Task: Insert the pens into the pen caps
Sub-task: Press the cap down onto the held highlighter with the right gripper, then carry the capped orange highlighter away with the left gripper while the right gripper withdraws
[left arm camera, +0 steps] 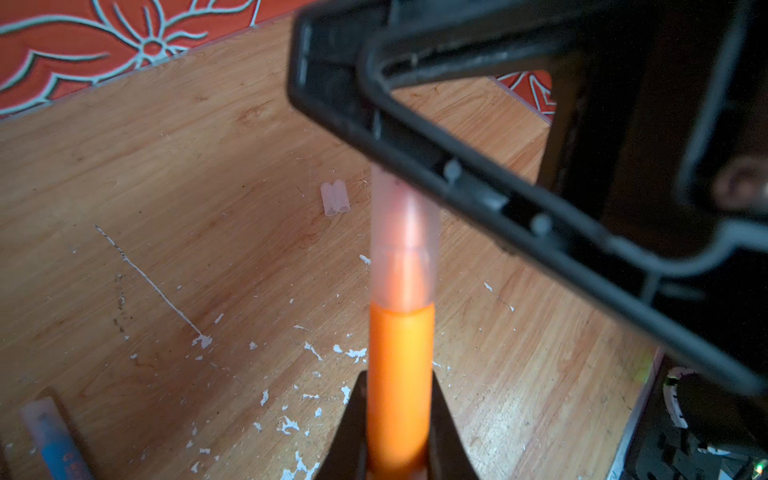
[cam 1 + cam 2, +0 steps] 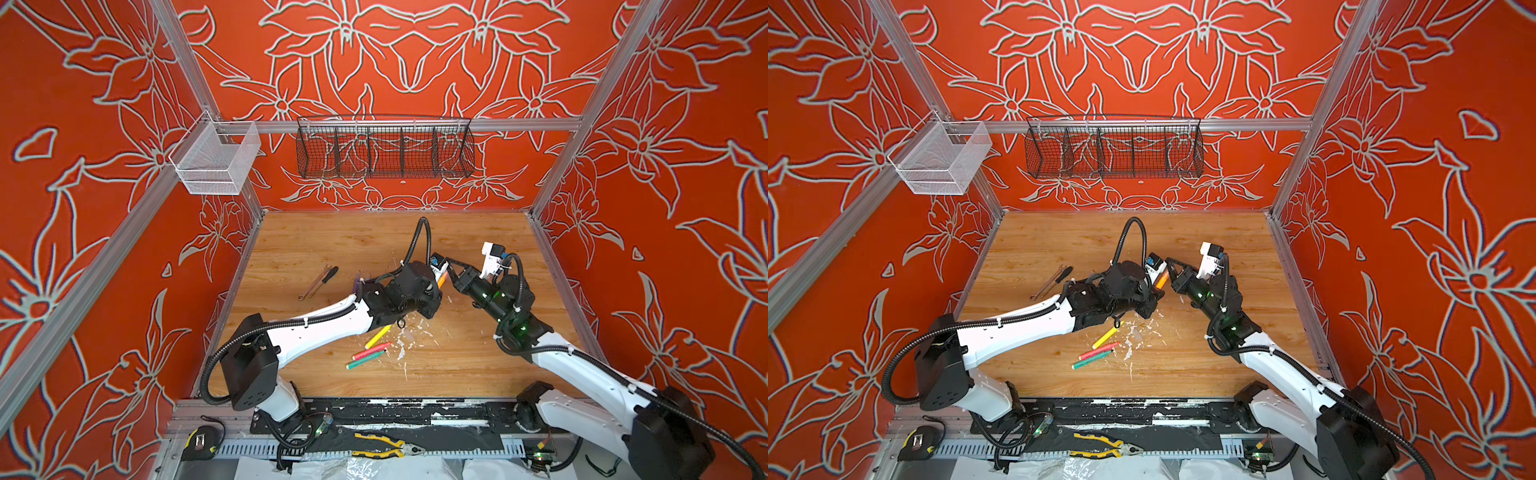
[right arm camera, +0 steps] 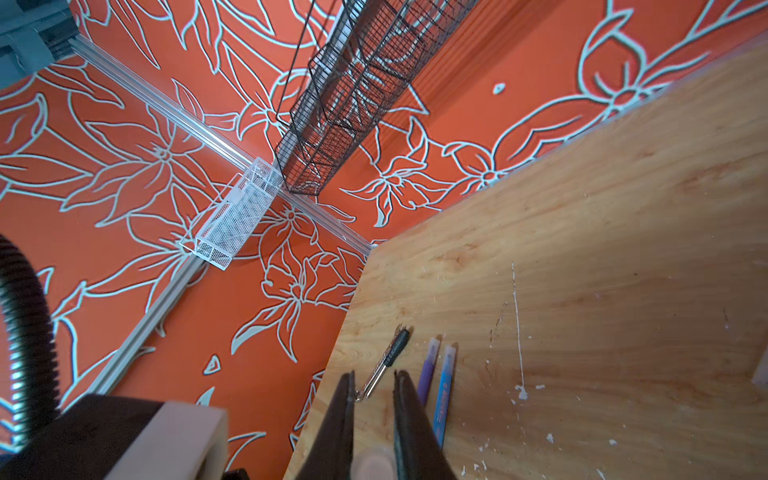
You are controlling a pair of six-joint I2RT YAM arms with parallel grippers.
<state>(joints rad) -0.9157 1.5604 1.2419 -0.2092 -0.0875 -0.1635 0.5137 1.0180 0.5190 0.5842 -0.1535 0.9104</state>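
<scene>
The left claw (image 1: 399,374) is clamped on the lower barrel of the orange pen (image 1: 400,374), holding it clear of the tabletop (image 2: 332,241) and tilted up toward the right arm. A translucent cap (image 1: 405,249) sits over the orange pen's tip, its rim meeting the orange barrel. The far end of the cap is pinched in the right claw (image 3: 374,374), whose black fingers (image 1: 478,195) cross just above the orange pen in the left wrist view. In both top views the two claws meet at the orange pen (image 2: 441,280), near the middle of the tabletop. On the wood beyond the orange pen's tip lie two loose caps (image 1: 334,197), side by side and touching. The yellow pen (image 2: 378,336), pink-red pen (image 2: 371,351) and green pen (image 2: 365,359) lie uncapped nearer the front than the orange pen, close together among white flecks (image 2: 401,351). Left of the orange pen lie the purple pen (image 3: 428,370) and blue pen (image 3: 446,386), side by side, each with a pale translucent end. Farther left of the orange pen lie a wrench (image 2: 309,289) and a black-handled tool (image 2: 330,275).
</scene>
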